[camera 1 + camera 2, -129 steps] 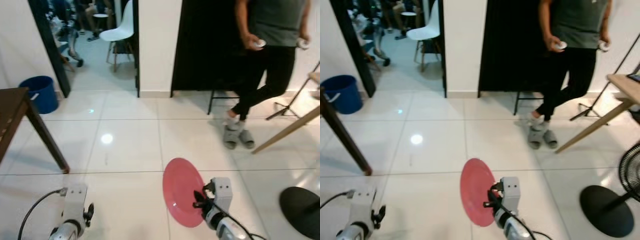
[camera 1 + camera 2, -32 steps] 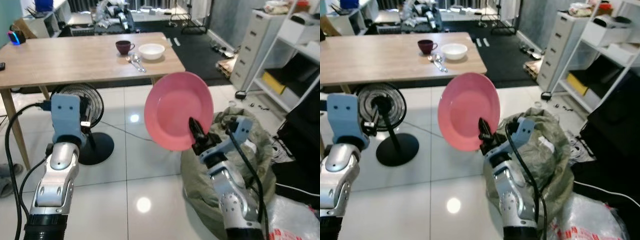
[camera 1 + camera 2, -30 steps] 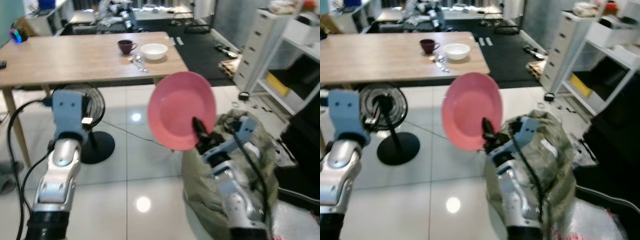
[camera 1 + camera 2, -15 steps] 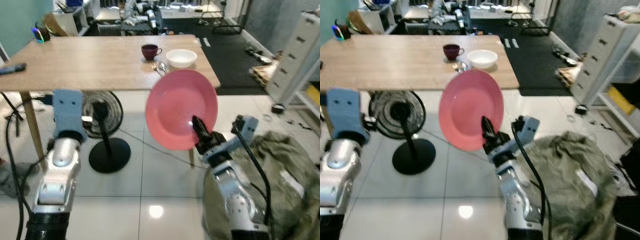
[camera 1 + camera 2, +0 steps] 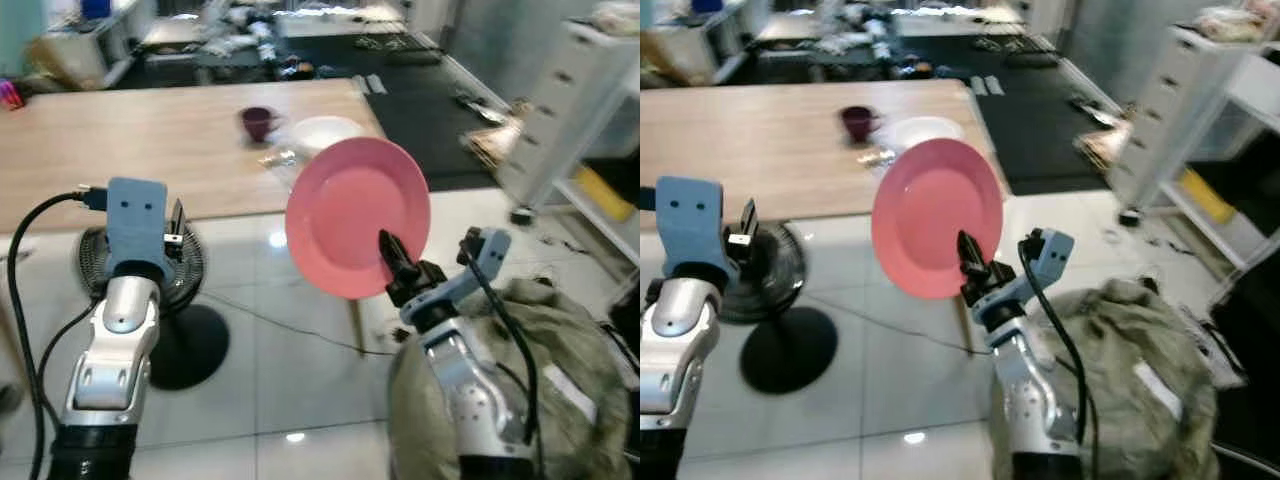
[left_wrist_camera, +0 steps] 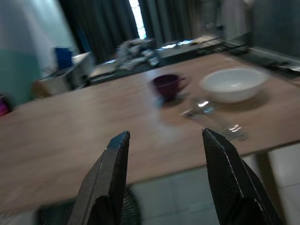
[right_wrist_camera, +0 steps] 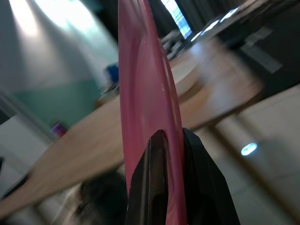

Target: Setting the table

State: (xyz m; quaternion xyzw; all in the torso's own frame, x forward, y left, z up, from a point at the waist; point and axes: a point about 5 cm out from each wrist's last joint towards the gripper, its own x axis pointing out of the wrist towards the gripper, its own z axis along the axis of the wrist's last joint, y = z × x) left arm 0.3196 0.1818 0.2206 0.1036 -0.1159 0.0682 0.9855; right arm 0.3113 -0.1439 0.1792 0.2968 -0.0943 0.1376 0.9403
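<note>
One round pink plate (image 5: pixel 357 215) pinched upright in right gripper (image 5: pixel 393 262) fingers, now nearer wooden worktop (image 5: pixel 120 150); left gripper (image 6: pixel 164 180) fingers spread, empty.

One pink plate (image 5: pixel 358 216), one white bowl (image 6: pixel 233 84), one dark cup (image 6: pixel 168 86), one wooden table (image 5: pixel 120 150), one fan (image 5: pixel 185 290).

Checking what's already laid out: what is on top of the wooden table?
On the wooden table sit a dark purple cup, a white bowl, a fork and a spoon. From the head views, the pink plate in the right gripper partly covers the bowl.
</note>
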